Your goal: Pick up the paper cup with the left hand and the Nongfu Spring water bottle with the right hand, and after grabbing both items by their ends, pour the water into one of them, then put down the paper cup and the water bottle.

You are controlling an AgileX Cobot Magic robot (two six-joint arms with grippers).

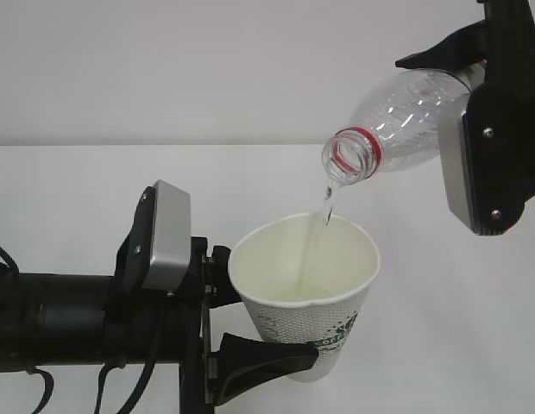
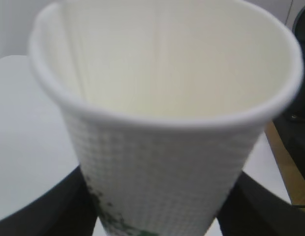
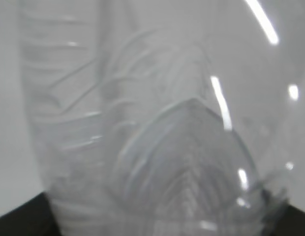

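Two grips working: left hand (image 1: pixel 250 323) clamping paper cup (image 1: pixel 306 289) upright beneath, right hand (image 1: pixel 475 112) grasping Nongfu Spring water bottle (image 1: pixel 397 121) tilted mouth-down, feeding water (image 1: pixel 324 207) straight in.

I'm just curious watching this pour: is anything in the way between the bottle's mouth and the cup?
Nothing visible is. The Nongfu Spring water bottle is tilted with its mouth just above the paper cup, and the water falls in a thin stream straight into the open cup.
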